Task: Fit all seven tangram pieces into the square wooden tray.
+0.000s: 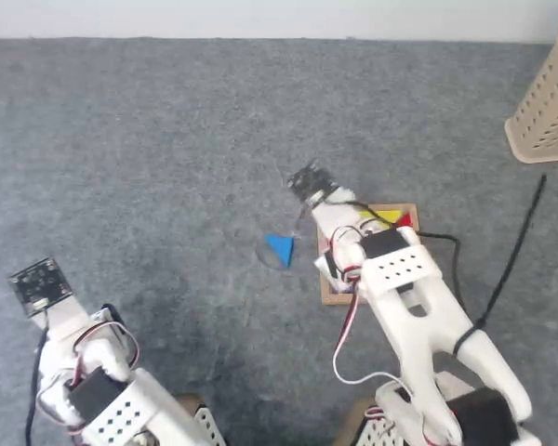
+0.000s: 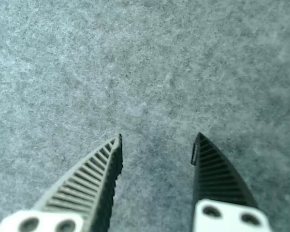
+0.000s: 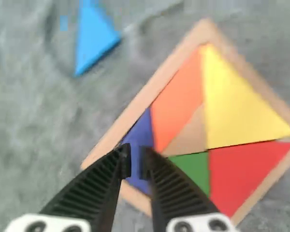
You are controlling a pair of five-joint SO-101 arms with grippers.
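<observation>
One light-blue triangular piece (image 1: 280, 247) sits outside the square wooden tray (image 3: 157, 84).
Over the tray hovers the right gripper (image 3: 134, 162), fingers nearly closed; the left gripper (image 2: 157, 145) hangs above the grey table (image 2: 135, 58), fingers open.

**Grey fuzzy tabletop, pale wall behind**

The tabletop (image 1: 149, 139) is covered with grey, fuzzy cloth, like felt. A thin strip of pale wall (image 1: 260, 17) runs along its far edge. At the far right stands a cream plastic basket (image 1: 547, 102) with rows of little holes. The light is soft and even.
</observation>
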